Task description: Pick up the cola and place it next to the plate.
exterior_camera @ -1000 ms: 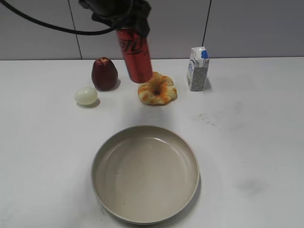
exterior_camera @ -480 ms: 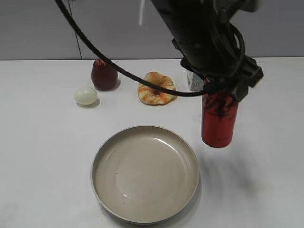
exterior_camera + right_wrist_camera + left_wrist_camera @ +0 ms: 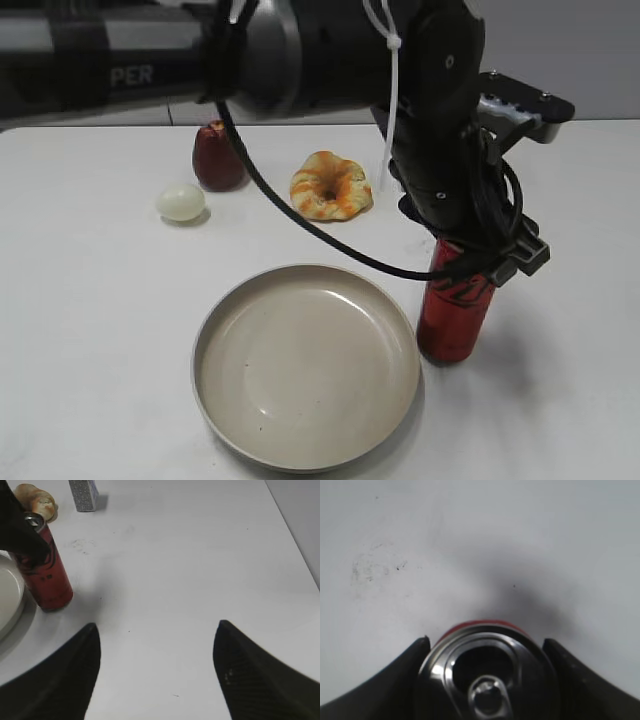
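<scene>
The cola (image 3: 455,315) is a slim red can standing upright just right of the beige plate (image 3: 300,370), its base at or just above the table. My left gripper (image 3: 470,262) reaches across from the left and is shut on the can's upper part. In the left wrist view the silver pull-tab top (image 3: 487,672) sits between the two dark fingers of the left gripper (image 3: 485,640). The right wrist view shows the cola (image 3: 45,575) beside the plate's rim (image 3: 7,600). My right gripper (image 3: 156,625) is open and empty over bare table.
A dark red fruit (image 3: 218,157), a pale egg (image 3: 181,201) and a twisted bread (image 3: 330,185) lie at the back. A small milk carton (image 3: 83,494) stands behind the arm. The left arm spans the upper middle of the exterior view.
My left gripper carried the cola from the back near the bread, forward and right, then lowered it beside the plate's right rim.
</scene>
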### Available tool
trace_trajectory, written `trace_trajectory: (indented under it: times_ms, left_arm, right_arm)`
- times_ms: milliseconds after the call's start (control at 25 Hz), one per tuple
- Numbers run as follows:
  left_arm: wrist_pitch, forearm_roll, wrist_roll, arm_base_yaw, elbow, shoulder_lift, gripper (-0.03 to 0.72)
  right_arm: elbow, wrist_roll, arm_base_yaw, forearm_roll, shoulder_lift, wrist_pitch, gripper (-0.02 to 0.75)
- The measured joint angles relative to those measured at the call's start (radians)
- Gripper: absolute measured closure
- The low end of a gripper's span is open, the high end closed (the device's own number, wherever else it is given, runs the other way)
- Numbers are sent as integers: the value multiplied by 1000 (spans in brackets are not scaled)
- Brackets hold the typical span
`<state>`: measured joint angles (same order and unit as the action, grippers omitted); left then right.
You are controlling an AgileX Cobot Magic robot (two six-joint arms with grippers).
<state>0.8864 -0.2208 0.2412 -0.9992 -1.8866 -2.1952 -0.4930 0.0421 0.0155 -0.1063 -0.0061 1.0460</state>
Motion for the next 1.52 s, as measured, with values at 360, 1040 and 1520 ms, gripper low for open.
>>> trace_trajectory:
  times_ms: [360, 1040, 1520]
  left_arm:
    - [-6, 8, 0, 0, 0, -4, 45]
    - [305, 114, -4, 177, -121, 336, 37]
    - [329, 137, -71, 680, 375, 668, 101]
  right_arm:
    - [0, 0, 0, 0, 0, 0, 202]
    - [0, 0, 0, 0, 0, 0, 202]
    - [0, 0, 0, 0, 0, 0, 202]
